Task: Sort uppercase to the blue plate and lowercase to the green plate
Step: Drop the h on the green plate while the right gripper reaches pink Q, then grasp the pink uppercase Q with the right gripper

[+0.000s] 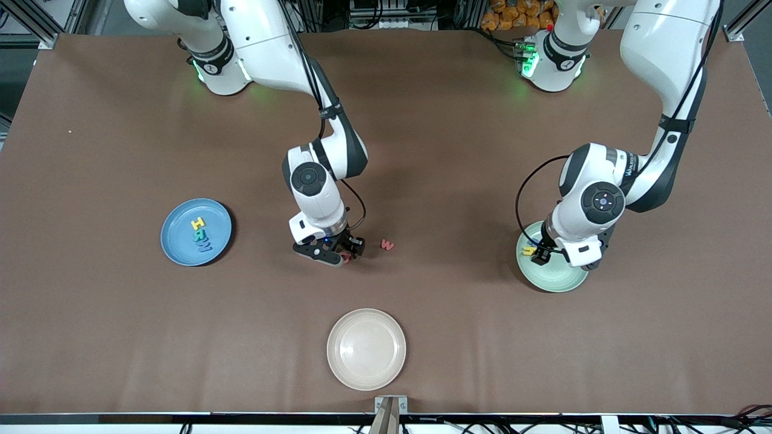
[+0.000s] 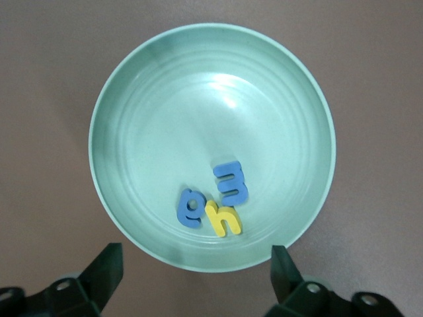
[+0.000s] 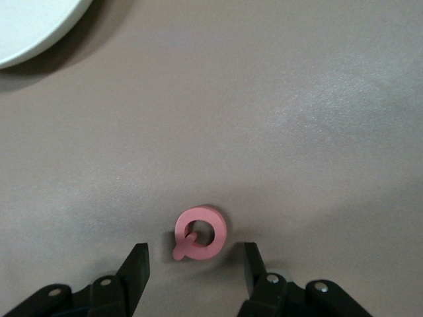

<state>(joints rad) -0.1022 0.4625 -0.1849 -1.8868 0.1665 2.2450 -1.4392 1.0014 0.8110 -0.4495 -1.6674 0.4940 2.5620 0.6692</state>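
While the left gripper [image 2: 195, 274] hangs released over the green plate [image 2: 119, 99], yellow h [image 2: 223, 219] and two blue letters [image 2: 231, 181] lie inside. Right gripper [image 3: 192, 271], fingers spread, straddles red Q [image 3: 200, 232] on the table. Blue plate [image 1: 175, 241] holds H [image 1: 198, 223], R, W; red m [image 1: 387, 244] lies just beside the right gripper.

Brown table covering [image 1: 422, 120], matte and faintly creased, spanning the whole work surface. Round cream plate [image 1: 366, 349] lying on it near the front camera's edge, about midway between the two ends of the table, with nothing in it (shallow rim, faint ridged rings inside). Tiny pale speck [image 1: 70, 132] on the cloth toward the right arm's end. Small metal bracket [image 1: 391, 410] at the table's front edge, just below the cream plate.
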